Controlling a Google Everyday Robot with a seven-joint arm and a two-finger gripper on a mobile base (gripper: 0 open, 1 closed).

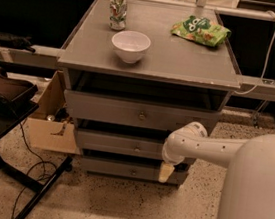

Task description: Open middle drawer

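Observation:
The grey cabinet has three drawers, all shut or nearly shut. The middle drawer (113, 142) is wide and shallow, with a small round metal knob (137, 148) at the centre of its front. My white arm (208, 148) reaches in from the right. My gripper (166, 172) hangs down from it at the right end of the drawer fronts. It is just below the middle drawer's level, in front of the lowest drawer (119, 169), and to the right of the knob. The gripper does not touch the knob.
The top drawer (107, 108) sits under the cabinet top (184, 57), which bears a white bowl (130, 46), a can (118, 12) and a green snack bag (201, 30). A cardboard box (50, 120) and a black table stand to the left.

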